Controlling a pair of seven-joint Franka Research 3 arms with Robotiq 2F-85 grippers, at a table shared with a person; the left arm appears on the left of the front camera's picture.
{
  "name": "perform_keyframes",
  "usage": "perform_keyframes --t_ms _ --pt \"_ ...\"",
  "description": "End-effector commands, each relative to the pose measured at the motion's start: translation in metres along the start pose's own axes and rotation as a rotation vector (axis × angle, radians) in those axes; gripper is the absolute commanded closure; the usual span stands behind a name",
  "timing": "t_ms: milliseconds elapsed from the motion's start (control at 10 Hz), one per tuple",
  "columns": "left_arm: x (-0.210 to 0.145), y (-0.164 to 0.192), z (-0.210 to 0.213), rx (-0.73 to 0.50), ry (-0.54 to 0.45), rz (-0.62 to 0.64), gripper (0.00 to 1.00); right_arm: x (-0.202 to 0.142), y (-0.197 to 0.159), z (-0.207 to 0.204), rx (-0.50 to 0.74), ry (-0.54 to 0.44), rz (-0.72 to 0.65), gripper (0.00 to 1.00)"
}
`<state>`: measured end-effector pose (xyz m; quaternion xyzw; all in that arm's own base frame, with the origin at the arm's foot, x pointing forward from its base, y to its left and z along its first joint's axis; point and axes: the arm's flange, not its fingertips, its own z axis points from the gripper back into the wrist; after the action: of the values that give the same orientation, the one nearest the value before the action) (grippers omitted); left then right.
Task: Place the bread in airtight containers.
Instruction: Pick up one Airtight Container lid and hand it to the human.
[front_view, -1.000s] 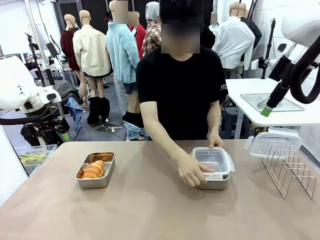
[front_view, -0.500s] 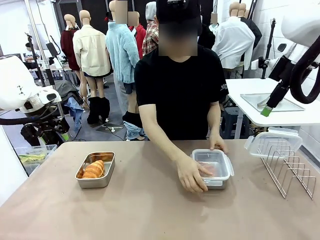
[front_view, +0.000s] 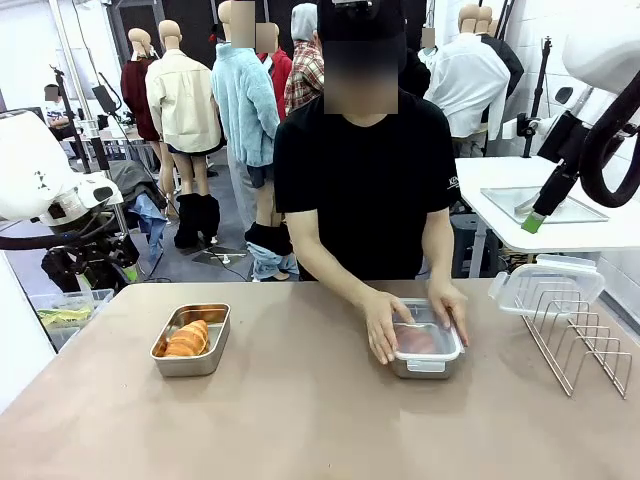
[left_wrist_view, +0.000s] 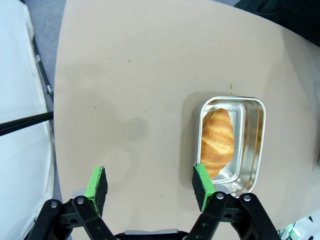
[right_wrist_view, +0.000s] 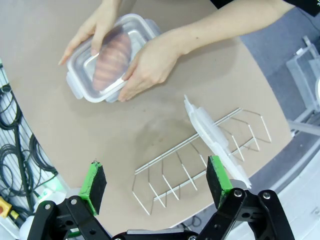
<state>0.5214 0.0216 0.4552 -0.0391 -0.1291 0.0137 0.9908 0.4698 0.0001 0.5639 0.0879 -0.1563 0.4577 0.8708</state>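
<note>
Shiny steel tin (left_wrist_view: 256, 142); translucent plastic lid (front_view: 545, 285) — matt, smooth tabletop (front_view: 300, 420); ridged, glossy croissant (left_wrist_view: 217, 140)

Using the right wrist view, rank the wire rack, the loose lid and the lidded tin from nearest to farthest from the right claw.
1. Wire rack: directly beyond the right claw, between its open fingers.
2. Loose lid: standing in the rack, slightly farther.
3. Lidded tin: farthest, under the person's hands.

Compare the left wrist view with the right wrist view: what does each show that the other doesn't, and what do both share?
Left wrist: an uncovered tin holding a croissant. Right wrist: a person's hands on a lidded tin, and a wire rack with a spare lid. Shared: the tan table; the left gripper and right gripper both open.
</note>
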Motion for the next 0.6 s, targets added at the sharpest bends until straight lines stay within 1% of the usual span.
perform_keyframes --t_ms 0,500 --pt "-0.0003 0.0005 0.002 0.002 -0.004 0.001 0.12 0.0008 -0.0004 0.0012 -0.006 0.003 -0.001 0.0" --pt "-0.0003 0.0005 0.002 0.002 -0.004 0.001 0.12 0.0008 -0.0004 0.0012 -0.006 0.003 -0.001 0.0"
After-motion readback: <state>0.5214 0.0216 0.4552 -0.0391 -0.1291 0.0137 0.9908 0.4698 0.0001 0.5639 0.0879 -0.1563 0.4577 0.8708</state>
